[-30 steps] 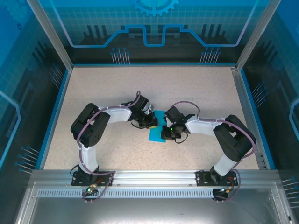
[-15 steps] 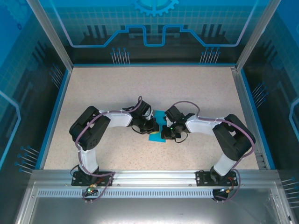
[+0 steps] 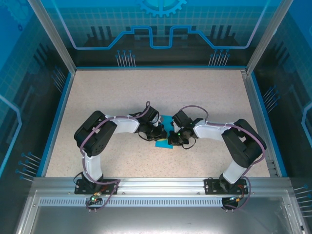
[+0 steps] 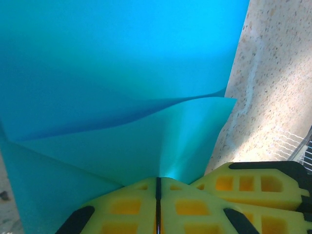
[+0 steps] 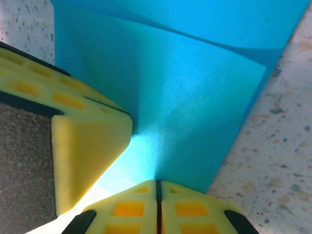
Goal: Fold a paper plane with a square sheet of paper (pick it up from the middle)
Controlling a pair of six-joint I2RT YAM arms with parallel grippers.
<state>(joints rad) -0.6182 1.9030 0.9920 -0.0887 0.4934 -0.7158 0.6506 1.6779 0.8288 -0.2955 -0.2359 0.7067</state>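
Movement this past second was all my left claw (image 4: pixel 157 181): it slid in toward my right claw (image 5: pixel 157 183), so less blue sheet (image 3: pixel 161 144) showed from above. Looked like a fold closing up. Both claws were pinched tight on the sheet, tips nearly touching, mid table (image 3: pixel 122 92).

One square sheet of paper (image 3: pixel 161 143) is lying on one counter (image 3: pixel 122 92). Two arms are working here, left arm (image 3: pixel 119 124) and right arm (image 3: pixel 214 130), carrying two claws: left claw (image 4: pixel 158 184), right claw (image 5: pixel 157 186).
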